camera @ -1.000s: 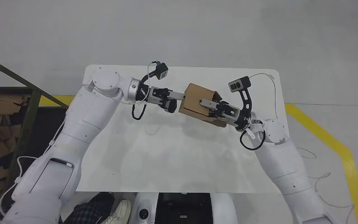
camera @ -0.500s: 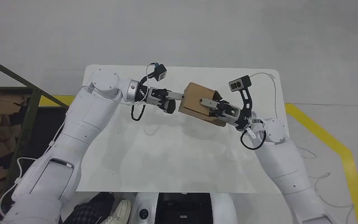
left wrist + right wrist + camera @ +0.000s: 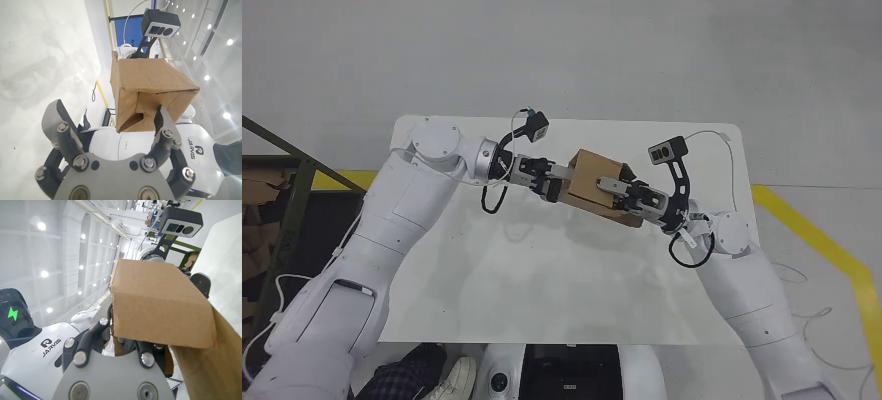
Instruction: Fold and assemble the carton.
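Note:
A brown carton (image 3: 594,178) is held over the middle back of the white table (image 3: 492,290). My right gripper (image 3: 614,186) is shut on the carton's wall at its end nearer that arm; in the right wrist view the carton (image 3: 160,306) covers one finger of the right gripper (image 3: 121,340). My left gripper (image 3: 554,182) stands open at the carton's opposite end. In the left wrist view the carton (image 3: 151,83) shows end flaps folded partly inward with a gap left. One fingertip (image 3: 159,113) of the left gripper (image 3: 108,106) touches those flaps, and the other is clear of the carton.
The table's front half is bare white surface. A dark green frame (image 3: 282,150) stands off the table's left side, and a yellow floor line (image 3: 817,235) runs past its right side.
My left gripper has turned slightly and moved closer to the carton's end. The carton has shifted a little with the right gripper still on it.

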Tool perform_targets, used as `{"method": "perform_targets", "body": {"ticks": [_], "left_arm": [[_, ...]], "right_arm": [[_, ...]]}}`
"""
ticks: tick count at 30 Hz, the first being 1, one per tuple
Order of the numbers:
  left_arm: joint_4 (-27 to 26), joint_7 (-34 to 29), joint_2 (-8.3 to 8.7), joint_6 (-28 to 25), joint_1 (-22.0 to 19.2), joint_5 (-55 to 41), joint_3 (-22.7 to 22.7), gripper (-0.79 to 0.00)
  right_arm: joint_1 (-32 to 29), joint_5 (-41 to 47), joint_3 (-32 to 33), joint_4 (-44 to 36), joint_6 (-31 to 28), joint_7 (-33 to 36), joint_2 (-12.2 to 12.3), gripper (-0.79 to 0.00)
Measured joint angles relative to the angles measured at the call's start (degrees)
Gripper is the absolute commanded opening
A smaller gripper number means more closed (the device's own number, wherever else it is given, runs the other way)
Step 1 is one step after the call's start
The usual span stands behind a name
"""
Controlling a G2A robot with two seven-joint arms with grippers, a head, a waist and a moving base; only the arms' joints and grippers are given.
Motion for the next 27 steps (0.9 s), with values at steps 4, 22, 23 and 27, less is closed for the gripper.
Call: {"method": "perform_targets", "body": {"ticks": [4, 22, 23, 27], "left_arm": [[0.4, 0.0, -0.19, -0.3, -0.4, -0.2, 0.4, 0.0], [0.2, 2.9, 1.66, -3.0, 2.2, -1.1, -6.2, 0.0], [-0.2, 3.4, 1.76, -3.5, 2.5, -1.1, -6.5, 0.0], [-1.7, 5.1, 2.06, -5.7, 3.9, -1.4, -7.9, 0.0]], "right_arm": [[0.0, -0.2, 0.0, 0.0, -0.1, -0.1, 0.0, -0.785], [0.3, -5.0, 1.6, 0.6, 0.4, -1.4, 0.4, -0.785], [0.3, -4.7, 1.6, 0.6, 0.5, -1.3, 0.4, -0.785], [0.7, -2.9, 1.9, 1.0, 1.5, 0.2, 0.4, -0.785]]}}
